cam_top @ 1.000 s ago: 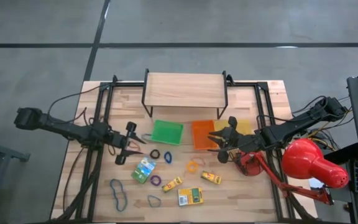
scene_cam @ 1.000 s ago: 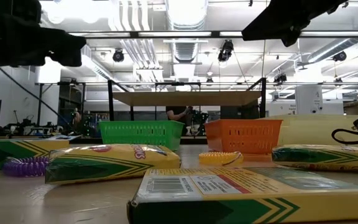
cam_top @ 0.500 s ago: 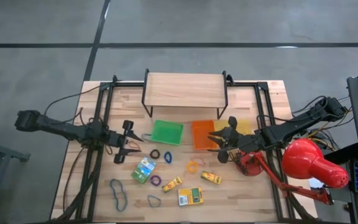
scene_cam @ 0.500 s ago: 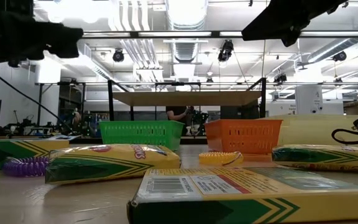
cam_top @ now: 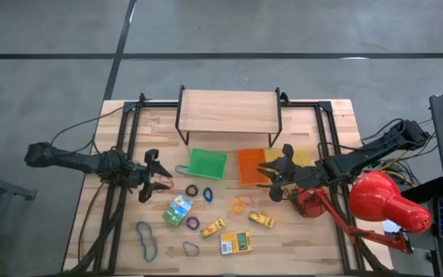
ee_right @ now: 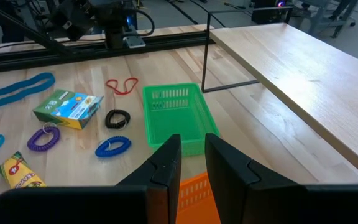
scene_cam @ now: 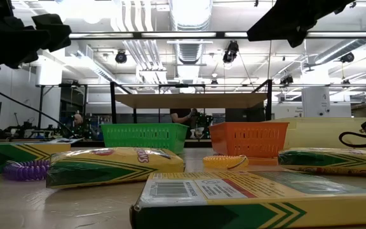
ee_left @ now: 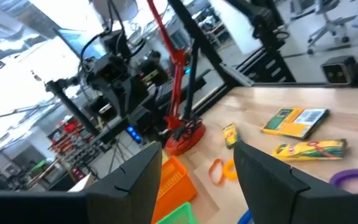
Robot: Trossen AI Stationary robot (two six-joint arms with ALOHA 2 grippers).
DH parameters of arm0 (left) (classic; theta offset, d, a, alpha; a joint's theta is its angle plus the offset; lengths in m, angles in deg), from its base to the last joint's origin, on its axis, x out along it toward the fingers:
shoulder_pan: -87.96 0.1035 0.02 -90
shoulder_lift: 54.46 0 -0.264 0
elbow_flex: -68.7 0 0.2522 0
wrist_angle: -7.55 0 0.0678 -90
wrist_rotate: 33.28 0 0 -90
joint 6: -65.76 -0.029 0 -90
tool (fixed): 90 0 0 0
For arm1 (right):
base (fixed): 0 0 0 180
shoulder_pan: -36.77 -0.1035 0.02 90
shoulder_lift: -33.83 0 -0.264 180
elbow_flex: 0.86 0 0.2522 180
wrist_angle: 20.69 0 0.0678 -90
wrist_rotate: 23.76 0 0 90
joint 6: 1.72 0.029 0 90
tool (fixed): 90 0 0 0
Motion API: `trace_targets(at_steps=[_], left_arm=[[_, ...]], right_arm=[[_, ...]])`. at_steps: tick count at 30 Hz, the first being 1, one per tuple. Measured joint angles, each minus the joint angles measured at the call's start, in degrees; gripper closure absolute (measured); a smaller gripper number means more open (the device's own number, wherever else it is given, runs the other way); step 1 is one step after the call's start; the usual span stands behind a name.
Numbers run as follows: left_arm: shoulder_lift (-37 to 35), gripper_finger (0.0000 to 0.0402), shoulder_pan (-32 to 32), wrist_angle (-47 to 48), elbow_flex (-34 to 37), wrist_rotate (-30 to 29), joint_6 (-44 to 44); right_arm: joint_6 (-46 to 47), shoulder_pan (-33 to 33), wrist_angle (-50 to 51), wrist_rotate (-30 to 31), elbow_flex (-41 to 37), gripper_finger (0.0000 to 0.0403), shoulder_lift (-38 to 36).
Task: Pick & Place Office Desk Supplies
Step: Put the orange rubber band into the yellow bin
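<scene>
I read this as between picks: nothing is held that I can see, and most supplies lie loose on the wooden table [cam_top: 314, 231]

Landmark is the green plastic tray [cam_top: 207, 163], which sits under the front edge of the small wooden shelf [cam_top: 228, 112], with the orange plastic tray [cam_top: 250, 165] just off its right side

Left gripper [cam_top: 154, 176] hangs left of the green tray, fingers half open, empty; its wrist view shows clear air between the two fingers [ee_left: 135, 180]

Right gripper [cam_top: 277, 175] sits past the orange tray on the side away from the green tray. Its fingers [ee_right: 166, 165] stand close together with a narrow gap; I see nothing between them

Where the supplies are, relative to the green tray:
- thin red rubber-band loop [ee_right: 122, 85] just beside its left edge, nearest the left gripper
- black coiled band [cam_top: 191, 189] and blue coiled band [cam_top: 208, 194] just in front of it
- green-and-white printed cardboard box [cam_top: 178, 209] and purple coiled band [cam_top: 193, 223] further toward the front
- big blue rubber-band loop [cam_top: 145, 239] well apart, front-left
- orange band [cam_top: 240, 205], yellow crayon boxes [cam_top: 213, 227] [cam_top: 261, 220] and flat yellow-green box [cam_top: 235, 243] front-right
- red desk lamp [cam_top: 383, 201] far right, not part of the job

My call for next move: the left gripper, jaws already half open, goes for the red loop or black band. That needs a straight descent to the tabletop with one finger inside or under the thin loop, then close and lift to a tray. Thin bands lie flat, so a shallow approach probably misses
</scene>
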Motion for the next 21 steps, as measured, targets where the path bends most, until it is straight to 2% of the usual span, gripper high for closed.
trace_targets(at_steps=[16, 21], left_arm=[[-0.7, 0.0197, 0.0, 15.5, 0.0, 0.4, 1.5], [-0.2, 0.0197, 0.0, 15.0, 0.0, 0.3, 1.3]], right_arm=[[0.0, 0.0, 0.0, 0.0, 0.0, 0.0335, 0.0], [0.0, 0.0, 0.0, 0.0, 0.0, 0.0335, 0.0]])
